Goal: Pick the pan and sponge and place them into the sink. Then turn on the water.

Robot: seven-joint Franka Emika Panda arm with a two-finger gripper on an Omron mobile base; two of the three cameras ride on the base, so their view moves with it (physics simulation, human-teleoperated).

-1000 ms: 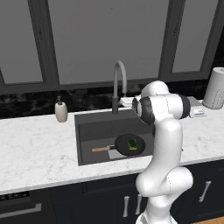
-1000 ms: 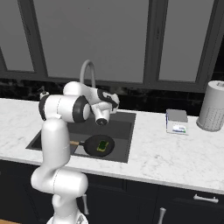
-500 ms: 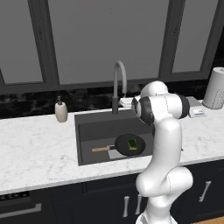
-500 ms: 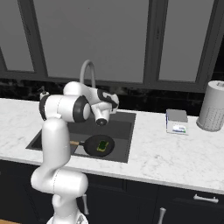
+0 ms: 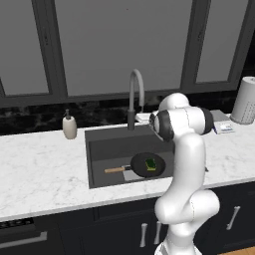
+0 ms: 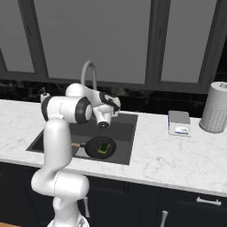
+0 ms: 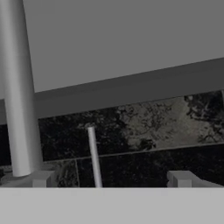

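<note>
From my hand view, the gripper (image 7: 109,181) stands spread wide and holds nothing, its two tips apart either side of a thin upright lever (image 7: 93,157), with the faucet (image 7: 17,92) stem close on the left. The right base view shows me more: the gripper (image 6: 104,124) hangs above the sink (image 6: 126,146), near the faucet (image 6: 88,73). Below, the pan (image 6: 97,147) lies in the basin with the sponge (image 6: 104,147) resting in it.
</note>
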